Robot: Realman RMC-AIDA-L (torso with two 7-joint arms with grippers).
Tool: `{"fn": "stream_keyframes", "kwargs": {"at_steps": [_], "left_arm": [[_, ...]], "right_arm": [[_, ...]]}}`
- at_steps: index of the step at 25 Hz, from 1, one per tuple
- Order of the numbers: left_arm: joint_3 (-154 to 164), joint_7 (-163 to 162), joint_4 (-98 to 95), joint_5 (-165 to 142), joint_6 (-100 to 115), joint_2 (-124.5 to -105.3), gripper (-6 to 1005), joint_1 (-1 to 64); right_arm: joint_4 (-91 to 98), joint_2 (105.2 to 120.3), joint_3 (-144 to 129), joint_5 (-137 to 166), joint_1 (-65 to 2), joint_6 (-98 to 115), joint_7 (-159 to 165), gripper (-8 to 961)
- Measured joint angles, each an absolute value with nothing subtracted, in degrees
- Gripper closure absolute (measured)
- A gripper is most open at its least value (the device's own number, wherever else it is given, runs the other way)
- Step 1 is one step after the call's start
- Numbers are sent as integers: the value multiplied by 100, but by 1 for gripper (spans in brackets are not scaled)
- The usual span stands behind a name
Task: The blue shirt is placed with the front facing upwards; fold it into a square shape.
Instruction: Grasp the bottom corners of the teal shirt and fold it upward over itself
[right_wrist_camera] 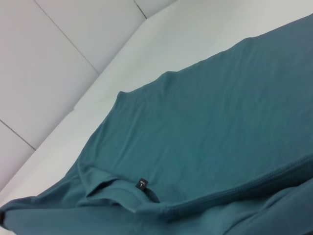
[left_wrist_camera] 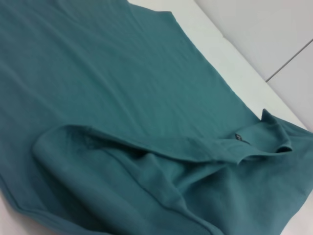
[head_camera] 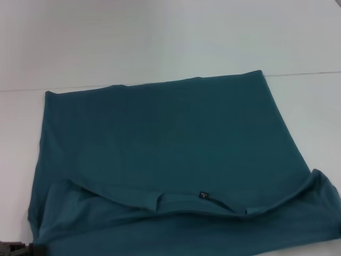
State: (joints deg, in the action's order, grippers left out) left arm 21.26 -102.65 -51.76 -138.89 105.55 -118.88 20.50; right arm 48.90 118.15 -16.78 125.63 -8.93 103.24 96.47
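Note:
The blue shirt lies spread flat over the white table, its far hem running along the back. Its near part is bunched into a fold across the front, where the round collar with a small dark label shows. The same label appears in the left wrist view, and the label again in the right wrist view, on the shirt. A dark piece of my left gripper peeks in at the shirt's near left corner. My right gripper is out of view.
Bare white table borders the shirt on its far and right sides. The table's far edge meets a pale wall behind. A loose sleeve fold lies at the near right.

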Motion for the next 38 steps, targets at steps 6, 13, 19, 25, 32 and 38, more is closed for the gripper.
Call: {"fn": "stream_keyframes", "kwargs": {"at_steps": [6,13,19,25,32,38], "left_arm": [[2039,-10268,-5229,-13939,10528,-11879,949,2064],[1829,-10260,-5224,-13939,10464,-11816,948,2122],[1835,-10256,-5189,-13934,10387,-11809,948,2152],[1819,-10276,-5079,-13602,10069,-11809,949,2229],[1819,-10328,-4409,-13044,9024,-11708,948,2818],[1827,-10424,-3728,-12841,7573,-11581,949,3608]], "right_arm": [[4865,11837,-1587,12563,-780,10443,9485,933],[4853,11887,-1564,12570,-713,10466,9373,932],[4852,11880,-1564,12567,-791,10487,9393,933],[4850,11859,-1421,12513,-1076,10396,9431,932],[4635,11889,-1256,12508,-1916,9854,9524,932],[4145,11857,-1266,12486,-2784,8522,9581,932]]}}
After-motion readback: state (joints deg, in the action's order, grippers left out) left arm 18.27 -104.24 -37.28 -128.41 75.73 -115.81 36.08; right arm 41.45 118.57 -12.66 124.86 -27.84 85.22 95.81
